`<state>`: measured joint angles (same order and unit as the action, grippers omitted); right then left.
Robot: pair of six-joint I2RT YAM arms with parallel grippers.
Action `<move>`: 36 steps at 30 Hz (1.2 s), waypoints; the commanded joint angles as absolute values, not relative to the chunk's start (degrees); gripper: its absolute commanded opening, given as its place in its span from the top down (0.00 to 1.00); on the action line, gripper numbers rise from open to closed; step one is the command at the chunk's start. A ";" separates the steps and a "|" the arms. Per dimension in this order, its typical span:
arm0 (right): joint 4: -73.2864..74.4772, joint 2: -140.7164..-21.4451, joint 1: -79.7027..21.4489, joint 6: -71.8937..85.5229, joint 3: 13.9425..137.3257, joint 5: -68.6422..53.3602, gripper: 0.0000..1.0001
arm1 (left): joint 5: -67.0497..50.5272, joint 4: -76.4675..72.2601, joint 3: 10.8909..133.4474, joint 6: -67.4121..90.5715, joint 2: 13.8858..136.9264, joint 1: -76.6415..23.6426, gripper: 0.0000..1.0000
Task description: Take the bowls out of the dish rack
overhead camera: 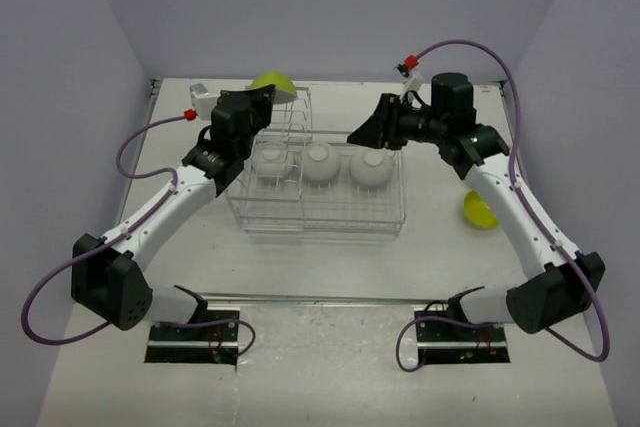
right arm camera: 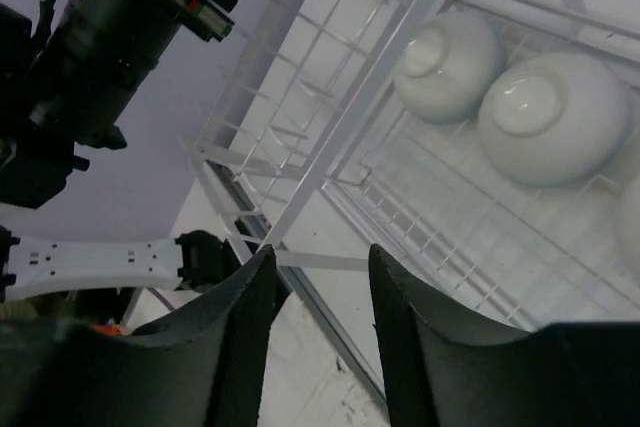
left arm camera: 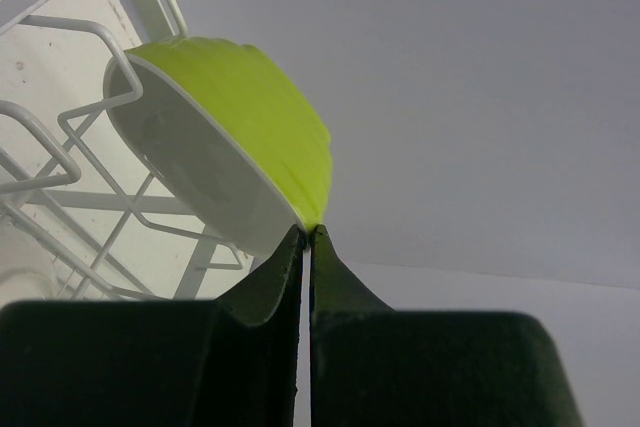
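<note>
- The left pincer (left arm camera: 308,232) is shut, and its tips meet on the low edge of the lime bowl (left arm camera: 250,97). It looks like a thin pinch on the rim.
- In the left wrist view this bowl lies at 11 o'clock from the tips. It stands on edge in the tall slots of the rack (overhead camera: 320,230), and its rim line runs from 10 o'clock to 4 o'clock.
- In the top view the bowl is at the far left corner of the rack, about 1 o'clock from the left pincer. I judge the coming move is a release that leaves the bowl standing in the slots.
- The low basket holds three white bowls (overhead camera: 320,162) in one row, all upside down and close together.
- The right pincer (right arm camera: 322,250) stands half wide with nothing between its jaws. It hangs over the far right side of the rack.
- In the right wrist view two white bowls lie at 1 to 2 o'clock from it. The right arm is the nearer one for the rightmost white bowl.
- A second lime bowl (overhead camera: 479,210) lies on the surface (overhead camera: 300,267), at 3 o'clock from the rack and apart from it.
</note>
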<state>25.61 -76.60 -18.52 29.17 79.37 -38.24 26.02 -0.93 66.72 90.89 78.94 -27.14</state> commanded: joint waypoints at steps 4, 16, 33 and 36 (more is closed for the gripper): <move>21.37 -81.28 -24.17 35.94 84.37 -44.38 0.94 | 28.65 1.50 66.18 89.91 79.19 -27.25 1.00; 13.97 -94.74 -27.77 40.96 92.89 -56.24 1.00 | 29.09 1.93 66.45 89.30 78.93 -26.90 1.00; 23.81 -111.61 -28.65 33.23 108.71 -65.48 1.00 | 27.95 1.23 68.64 90.26 82.17 -26.98 1.00; 23.56 -113.46 -29.27 32.96 108.63 -65.48 1.00 | 27.69 1.23 69.34 90.26 82.70 -26.98 1.00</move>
